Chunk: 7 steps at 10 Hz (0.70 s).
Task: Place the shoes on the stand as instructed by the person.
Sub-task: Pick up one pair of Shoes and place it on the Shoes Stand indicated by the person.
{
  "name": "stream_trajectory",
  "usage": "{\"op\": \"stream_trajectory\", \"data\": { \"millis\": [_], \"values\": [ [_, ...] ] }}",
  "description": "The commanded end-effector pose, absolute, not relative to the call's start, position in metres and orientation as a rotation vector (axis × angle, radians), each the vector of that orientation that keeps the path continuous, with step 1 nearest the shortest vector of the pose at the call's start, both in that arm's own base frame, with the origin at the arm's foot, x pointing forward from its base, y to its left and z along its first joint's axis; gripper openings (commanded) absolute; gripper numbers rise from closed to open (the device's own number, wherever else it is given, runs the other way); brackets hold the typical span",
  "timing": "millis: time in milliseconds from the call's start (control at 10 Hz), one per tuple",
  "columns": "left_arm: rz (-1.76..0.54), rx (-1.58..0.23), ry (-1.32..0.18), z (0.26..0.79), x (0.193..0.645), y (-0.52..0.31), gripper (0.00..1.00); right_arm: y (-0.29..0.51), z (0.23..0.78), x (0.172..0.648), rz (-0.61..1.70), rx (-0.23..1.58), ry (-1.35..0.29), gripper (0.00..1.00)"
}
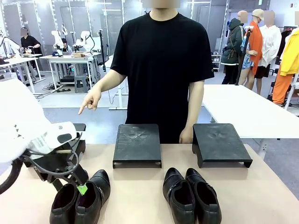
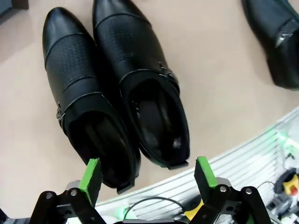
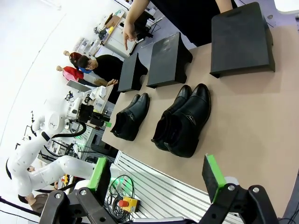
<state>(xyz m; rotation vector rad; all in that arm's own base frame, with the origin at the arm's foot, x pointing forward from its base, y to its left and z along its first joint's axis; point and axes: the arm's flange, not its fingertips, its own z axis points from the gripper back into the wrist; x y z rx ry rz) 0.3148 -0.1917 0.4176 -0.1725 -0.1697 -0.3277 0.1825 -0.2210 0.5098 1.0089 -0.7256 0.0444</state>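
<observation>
Two pairs of glossy black shoes stand near the table's front edge: the left pair (image 1: 81, 200) (image 2: 117, 93) (image 3: 131, 116) and the right pair (image 1: 191, 196) (image 3: 184, 121). My left gripper (image 1: 72, 186) (image 2: 147, 175) hangs open just above the heels of the left pair, with nothing between its green pads. My right gripper (image 3: 156, 175) is open and empty, high up and back from the table's front edge. Behind the shoes are three black stands: left (image 1: 80, 127) (image 3: 131, 72), middle (image 1: 137, 144) (image 3: 168, 60) and right (image 1: 219, 143) (image 3: 243, 39). The person (image 1: 161, 60) points a hand (image 1: 88, 102) (image 3: 128, 35) down towards the left stand.
My left arm (image 1: 23, 126) hides most of the left stand in the front view. A ribbed metal rail (image 2: 243, 163) (image 3: 154, 179) runs along the table's front edge. One shoe of the right pair (image 2: 275, 37) lies at the top right of the left wrist view. The person's other hand (image 1: 186, 136) rests between the middle and right stands.
</observation>
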Motion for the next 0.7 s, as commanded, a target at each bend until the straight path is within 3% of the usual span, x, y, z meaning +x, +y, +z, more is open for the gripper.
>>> {"op": "stream_trajectory", "data": {
  "millis": [0, 400, 500, 600],
  "values": [
    [-0.252, -0.131, -0.149, 0.389, 0.310, -0.194, 1.00, -0.221, 0.511, 0.183, 0.059, 1.008, -0.747, 1.00],
    [-0.173, -0.160, -0.112, 0.363, 0.319, -0.194, 1.00, -0.221, 0.511, 0.183, 0.059, 1.008, -0.747, 1.00],
    [-0.199, -0.183, -0.113, 0.358, 0.324, -0.194, 0.93, -0.221, 0.511, 0.183, 0.059, 1.008, -0.747, 1.00],
    [-0.206, -0.190, -0.096, 0.353, 0.327, -0.194, 0.56, -0.221, 0.511, 0.183, 0.059, 1.008, -0.747, 1.00]
  ]
}}
